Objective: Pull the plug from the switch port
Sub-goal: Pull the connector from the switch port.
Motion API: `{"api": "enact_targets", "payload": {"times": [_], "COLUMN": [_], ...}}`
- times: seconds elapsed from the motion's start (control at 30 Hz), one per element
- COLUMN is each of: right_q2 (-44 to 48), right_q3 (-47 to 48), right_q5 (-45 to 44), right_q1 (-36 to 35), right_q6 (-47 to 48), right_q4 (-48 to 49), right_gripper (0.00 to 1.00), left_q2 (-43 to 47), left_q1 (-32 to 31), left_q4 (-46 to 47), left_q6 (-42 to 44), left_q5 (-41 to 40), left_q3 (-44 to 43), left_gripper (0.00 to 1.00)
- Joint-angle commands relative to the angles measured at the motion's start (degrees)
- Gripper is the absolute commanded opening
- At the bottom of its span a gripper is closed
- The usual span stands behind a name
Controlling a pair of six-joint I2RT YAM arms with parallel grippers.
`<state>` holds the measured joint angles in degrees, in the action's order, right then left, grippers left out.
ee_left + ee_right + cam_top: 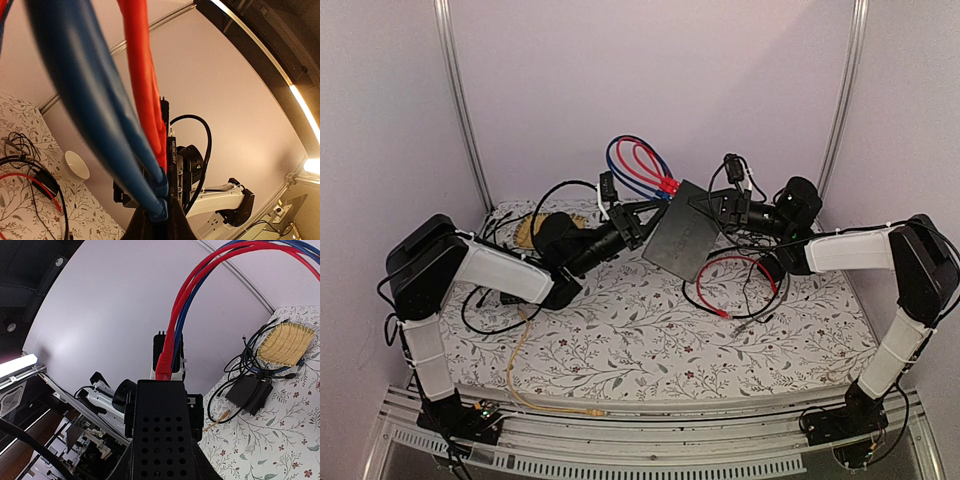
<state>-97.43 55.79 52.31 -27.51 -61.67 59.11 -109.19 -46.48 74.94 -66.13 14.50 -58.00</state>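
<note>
Matte-black network switch (683, 243), held tilted above a floral tablecloth (620, 335) between both arms. The right gripper (720, 208) is clamped narrowly on the box's thin body. The left gripper (155, 222) is pinched tight on a blue plug (159, 206) at the switch port edge (165, 382). A red plug (164, 367) sits beside it. Both plugs look seated, so the pull itself is not yet done.
</note>
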Motion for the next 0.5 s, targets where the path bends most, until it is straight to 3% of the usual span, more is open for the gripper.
{"api": "enact_targets", "payload": {"times": [0.0, 0.47], "right_q2": [3.32, 3.21], "right_q3": [0.20, 0.36], "right_q5": [-3.01, -3.01], "right_q1": [1.43, 1.49], "right_q6": [0.59, 0.59], "right_q4": [4.88, 4.95], "right_gripper": [0.01, 0.01], "left_q2": [3.80, 4.47], "left_q1": [2.34, 2.65], "left_q4": [4.03, 4.12], "left_q6": [0.87, 1.09], "left_q5": [-2.63, -2.69], "left_q3": [1.44, 1.93], "left_gripper": [0.01, 0.10]}}
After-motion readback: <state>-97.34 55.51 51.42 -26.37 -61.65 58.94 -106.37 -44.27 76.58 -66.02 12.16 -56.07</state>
